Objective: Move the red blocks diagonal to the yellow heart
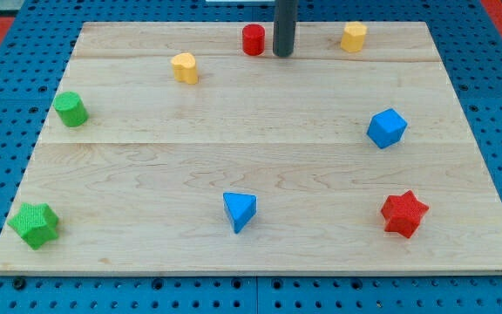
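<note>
We see a red cylinder (253, 40) upright near the view's top edge, a red star (404, 214) flat at the lower right, well apart from it, and a yellow heart (185, 67) just left and slightly below the red cylinder, all resting on the worktop (146, 166).

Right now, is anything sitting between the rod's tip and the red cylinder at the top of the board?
No. My tip is just to the view's right of the red cylinder block, with only a narrow strip of bare wooden board between them. Nothing visible blocks it.
</note>
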Available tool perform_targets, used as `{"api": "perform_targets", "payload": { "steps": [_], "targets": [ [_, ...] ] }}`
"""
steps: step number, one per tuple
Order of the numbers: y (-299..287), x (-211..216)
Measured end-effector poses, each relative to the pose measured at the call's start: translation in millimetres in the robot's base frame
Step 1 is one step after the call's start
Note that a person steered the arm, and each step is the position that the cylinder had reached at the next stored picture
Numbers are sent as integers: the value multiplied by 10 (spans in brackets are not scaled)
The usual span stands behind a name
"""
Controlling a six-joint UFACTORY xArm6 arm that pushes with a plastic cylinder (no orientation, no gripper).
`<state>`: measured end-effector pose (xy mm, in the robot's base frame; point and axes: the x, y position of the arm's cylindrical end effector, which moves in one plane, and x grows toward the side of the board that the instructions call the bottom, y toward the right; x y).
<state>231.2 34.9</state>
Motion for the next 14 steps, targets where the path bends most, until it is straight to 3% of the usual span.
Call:
{"api": "perform_targets", "payload": {
  "steps": [1, 2, 4, 6, 8, 9, 10, 11, 12, 13, 14],
  "targets": [
    [-808, -188],
    [-1256, -215],
    [-2199, -43],
    [-647, 550],
    [1385, 1046],
    [2057, 1220],
    [2468, 1781],
    [2158, 2868],
    [1536, 3486],
    [839, 3326],
    [597, 3046]
  ]
}}
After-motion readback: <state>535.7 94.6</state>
